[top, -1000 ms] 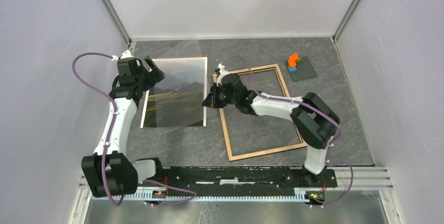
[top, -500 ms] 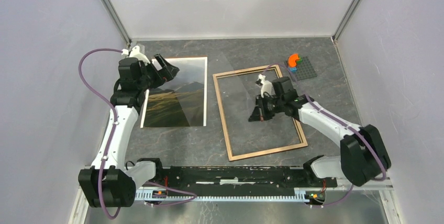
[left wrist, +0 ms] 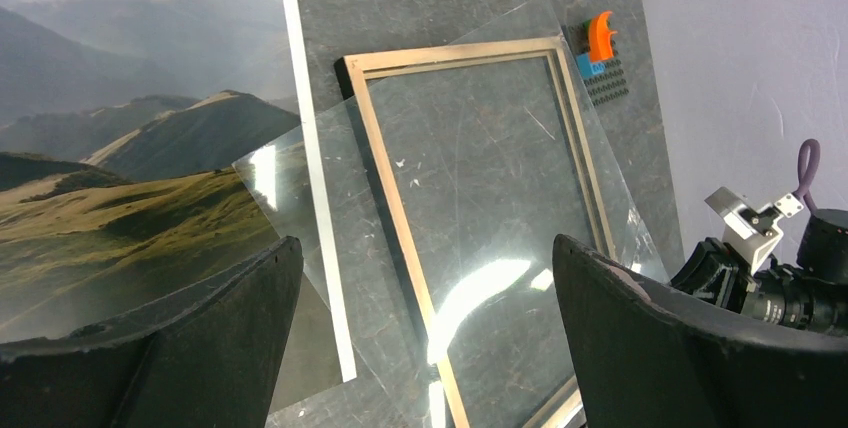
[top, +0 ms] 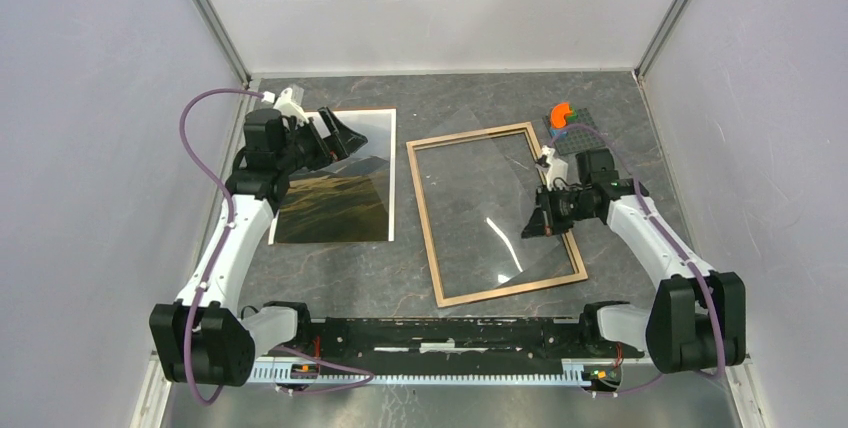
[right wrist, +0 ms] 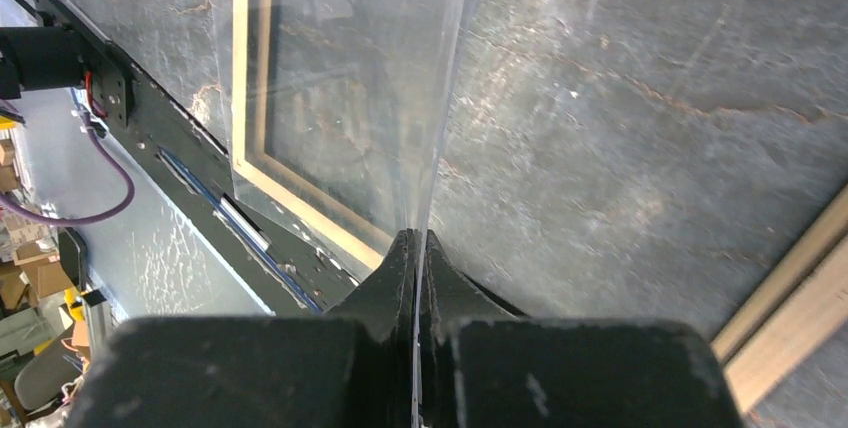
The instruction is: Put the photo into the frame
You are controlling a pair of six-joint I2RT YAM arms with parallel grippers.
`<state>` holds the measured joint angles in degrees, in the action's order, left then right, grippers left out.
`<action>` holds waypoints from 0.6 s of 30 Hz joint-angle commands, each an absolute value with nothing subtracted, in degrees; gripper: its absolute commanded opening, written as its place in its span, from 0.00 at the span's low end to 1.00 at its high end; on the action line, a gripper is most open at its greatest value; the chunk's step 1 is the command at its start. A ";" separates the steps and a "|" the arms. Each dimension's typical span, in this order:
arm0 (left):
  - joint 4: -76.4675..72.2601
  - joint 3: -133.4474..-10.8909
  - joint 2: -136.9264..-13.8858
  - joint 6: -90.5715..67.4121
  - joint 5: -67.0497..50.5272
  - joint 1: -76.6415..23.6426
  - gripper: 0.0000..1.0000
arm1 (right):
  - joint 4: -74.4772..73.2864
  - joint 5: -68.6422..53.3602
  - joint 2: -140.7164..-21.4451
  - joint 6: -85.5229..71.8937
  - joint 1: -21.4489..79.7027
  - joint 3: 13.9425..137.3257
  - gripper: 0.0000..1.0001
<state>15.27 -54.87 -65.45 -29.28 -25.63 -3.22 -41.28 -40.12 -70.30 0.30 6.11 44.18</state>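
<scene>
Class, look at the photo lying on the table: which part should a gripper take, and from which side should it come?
Probably the long white-bordered edge facing the frame, approached from that side at a low angle. The photo lies flat and thin on the table, so only an edge can be pinched, and there is bare table beside that edge.

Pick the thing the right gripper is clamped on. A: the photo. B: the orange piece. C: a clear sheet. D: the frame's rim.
C: the right wrist view shows the right gripper pinched shut on the edge of a clear sheet, while the photo lies flat off to the left.
</scene>
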 commanded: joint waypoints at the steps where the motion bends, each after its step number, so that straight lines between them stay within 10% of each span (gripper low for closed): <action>1: 12.22 -54.50 -66.24 -30.93 -28.19 -3.90 1.00 | -45.95 -41.05 -68.52 8.49 3.09 48.41 0.00; 18: 11.29 -54.05 -67.35 -31.22 -29.44 -6.11 1.00 | -37.30 -45.78 -69.37 10.06 -5.78 44.32 0.00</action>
